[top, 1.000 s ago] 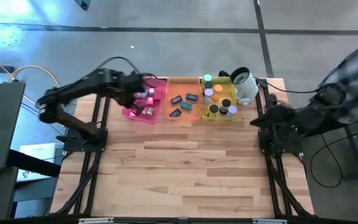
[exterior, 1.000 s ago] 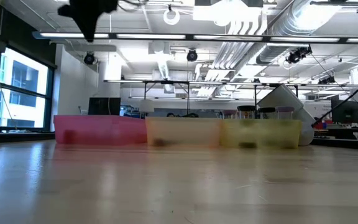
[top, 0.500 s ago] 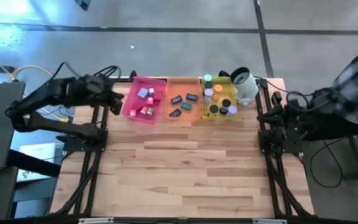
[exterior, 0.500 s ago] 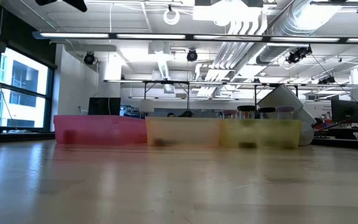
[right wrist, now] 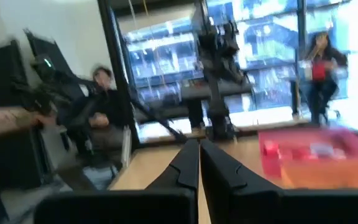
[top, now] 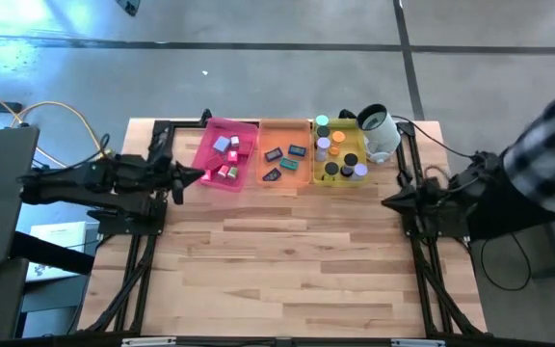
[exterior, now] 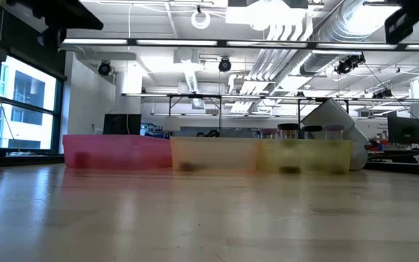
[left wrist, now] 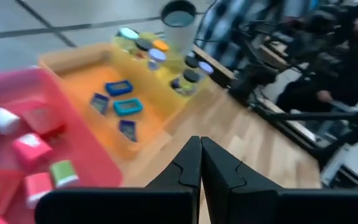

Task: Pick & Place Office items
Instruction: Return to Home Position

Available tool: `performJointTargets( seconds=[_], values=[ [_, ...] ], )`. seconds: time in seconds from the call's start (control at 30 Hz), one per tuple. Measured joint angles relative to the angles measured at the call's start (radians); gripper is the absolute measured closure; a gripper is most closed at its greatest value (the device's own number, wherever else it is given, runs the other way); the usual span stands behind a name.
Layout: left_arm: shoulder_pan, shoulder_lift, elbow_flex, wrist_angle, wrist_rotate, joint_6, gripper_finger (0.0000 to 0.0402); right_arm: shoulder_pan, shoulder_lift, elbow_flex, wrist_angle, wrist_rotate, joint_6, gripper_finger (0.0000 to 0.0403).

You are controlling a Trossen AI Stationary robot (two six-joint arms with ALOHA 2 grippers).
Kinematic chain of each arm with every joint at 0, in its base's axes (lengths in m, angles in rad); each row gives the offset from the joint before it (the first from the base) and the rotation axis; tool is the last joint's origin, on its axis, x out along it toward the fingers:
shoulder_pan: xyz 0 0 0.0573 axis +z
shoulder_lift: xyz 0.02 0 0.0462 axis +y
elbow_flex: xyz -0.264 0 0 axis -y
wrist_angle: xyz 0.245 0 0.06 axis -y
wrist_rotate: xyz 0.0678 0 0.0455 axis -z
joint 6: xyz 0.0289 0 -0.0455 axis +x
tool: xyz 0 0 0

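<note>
Every office piece in view lies inside one of three trays lined up side by side along the table's far edge, with the orange tray (top: 282, 135) in the middle. The flat dark blue and teal rectangles (top: 275, 154) lie in it. The pink tray (top: 247, 170) touches its left side and holds the red, pink, green and lavender blocks (top: 224, 159). The yellow tray (top: 352, 125) touches its right side and holds the round lidded jars. A white cup (top: 381, 133) lies tipped over just past the yellow tray.

The left gripper (top: 193, 176) is the nearer tool. It hangs to the left of the orange tray, just outside the pink tray's near left corner, and points along the row of trays. Its wrist view looks across all three trays. Its fingers (left wrist: 191, 163) are pressed together with nothing between them.

The right gripper (top: 391, 200) sits on the other side of the orange tray, beyond the yellow tray and well apart from it, towards the table's near right. It points back across the table at the row. Its fingers (right wrist: 190, 163) are also pressed together and hold nothing. A person in a checked garment (top: 547, 154) stands close behind that arm.

With no piece held and none seen outside the trays, I judge the sorting to be done. What is left is for each arm to fold back towards its own base. For the left arm that path leads away from the pink tray, so the tray's corner is the only thing it needs to clear.
</note>
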Motion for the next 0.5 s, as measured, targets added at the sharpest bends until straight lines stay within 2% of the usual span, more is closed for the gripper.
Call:
performJointTargets(
  seconds=[0.3, 0.5],
  values=[
    [-0.089, -0.102, -0.230, 0.243, 0.021, 0.000, 0.0401, -0.032, -0.002, -0.112, 0.026, 0.000, 0.152, 0.0399],
    [-0.123, -0.113, -0.324, 0.367, 0.013, 0.011, 0.0401, -0.067, -0.002, -0.125, 0.022, -0.012, 0.156, 0.0399]
  ],
)
